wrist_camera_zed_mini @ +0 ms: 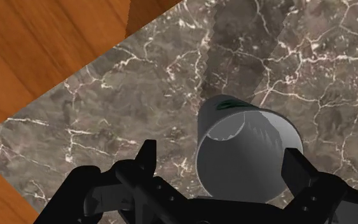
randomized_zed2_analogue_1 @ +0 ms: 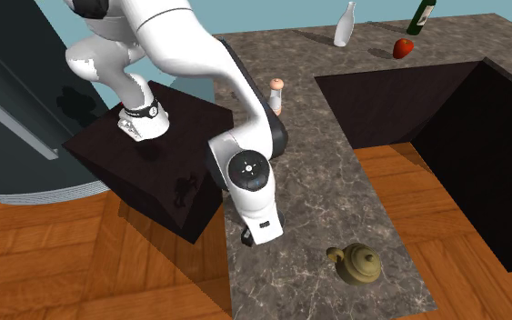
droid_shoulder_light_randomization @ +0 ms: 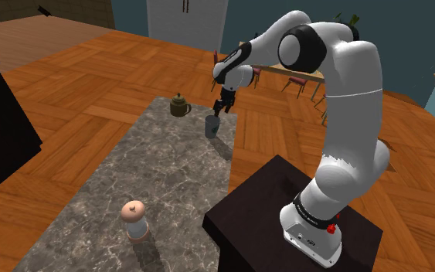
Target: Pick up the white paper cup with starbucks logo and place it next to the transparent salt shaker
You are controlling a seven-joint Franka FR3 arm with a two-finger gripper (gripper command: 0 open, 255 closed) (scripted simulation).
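Both fingers (wrist_camera_zed_mini: 147, 159) are hanging spread, straddling the grey cup (wrist_camera_zed_mini: 247, 153) without clasping it. Cup is standing by the surface's (droid_shoulder_light_randomization: 169, 178) far edge, near the teapot (droid_shoulder_light_randomization: 180, 105).

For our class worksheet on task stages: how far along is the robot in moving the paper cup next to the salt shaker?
Done: the hand is at the cup, open fingers on either side of it. In hand: the grasp; the fingers are not closed and the cup stands upright on the counter. Left: lifting, carrying and setting it beside the salt shaker at the counter's other end.
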